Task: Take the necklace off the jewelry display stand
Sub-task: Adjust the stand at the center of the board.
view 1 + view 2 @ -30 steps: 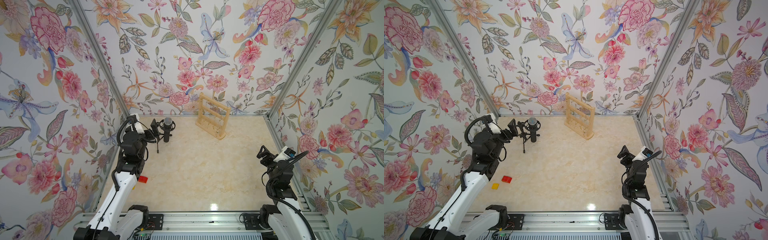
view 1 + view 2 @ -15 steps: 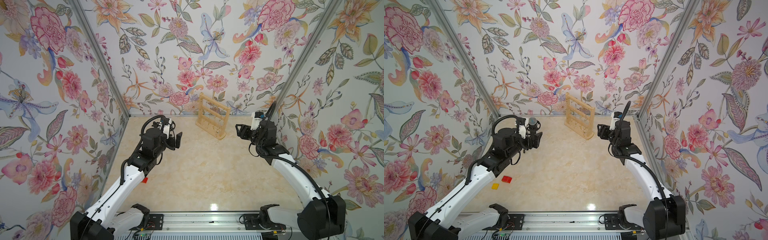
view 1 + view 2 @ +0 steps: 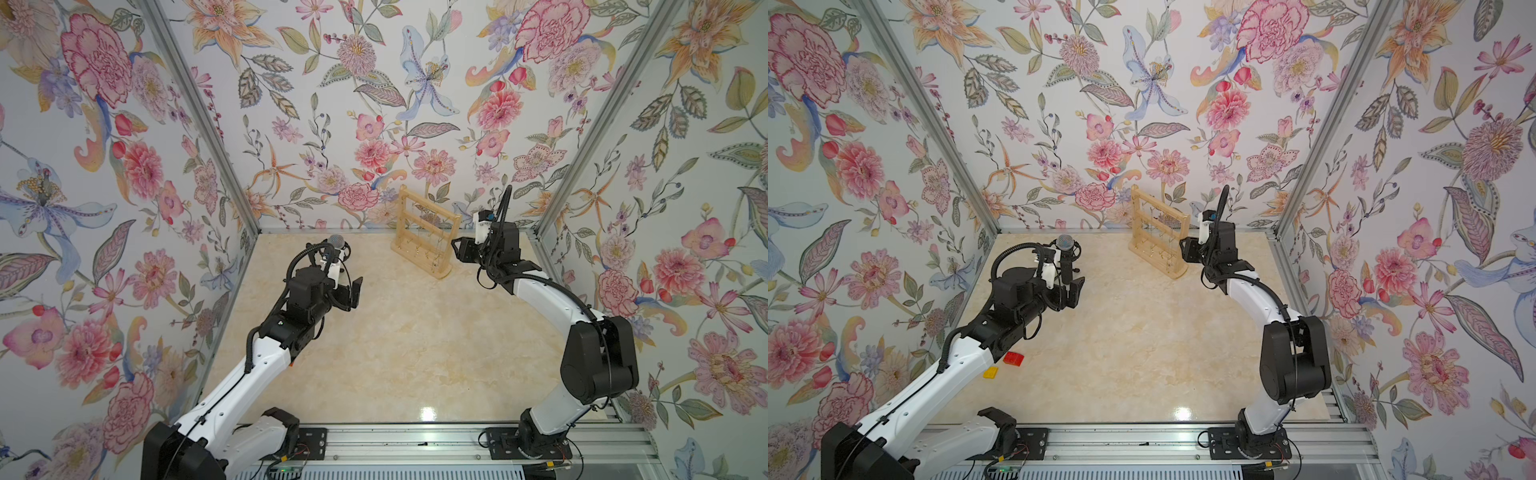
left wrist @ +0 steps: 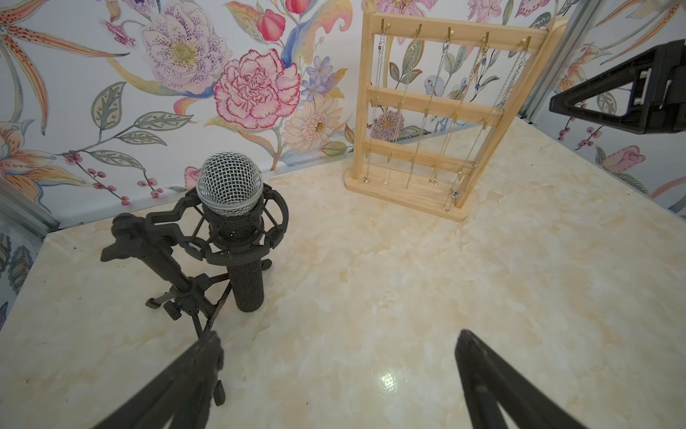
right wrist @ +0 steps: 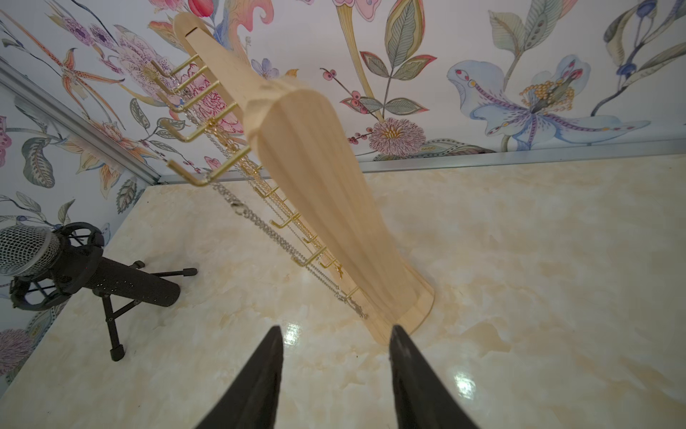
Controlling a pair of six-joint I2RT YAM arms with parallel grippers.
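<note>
The jewelry display stand (image 3: pixel 426 232) (image 3: pixel 1158 237), a pale wooden rack with gold hooks, stands upright near the back wall. Several thin chains hang from its hooks; a silver necklace (image 5: pixel 267 230) (image 4: pixel 508 74) hangs on the hook nearest my right gripper. That right gripper (image 3: pixel 457 249) (image 3: pixel 1185 249) (image 5: pixel 336 328) hovers just beside the stand's right post (image 5: pixel 315 178). It is partly open, touches no chain, and nothing lies between its fingers. My left gripper (image 3: pixel 354 293) (image 3: pixel 1075 291) (image 4: pixel 338 334) hangs wide open and empty over the floor, well left of the stand.
A microphone on a black tripod (image 3: pixel 337 245) (image 4: pixel 230 185) (image 5: pixel 29 245) stands at the back left, close to my left arm. A red brick (image 3: pixel 1013 358) and a yellow brick (image 3: pixel 990 372) lie under the left arm. Floral walls close in three sides.
The right arm has swung in from the side toward the back, and the left has moved right and lower. The right gripper has come up beside the stand and its jaws have narrowed. The left jaws stay wide.
</note>
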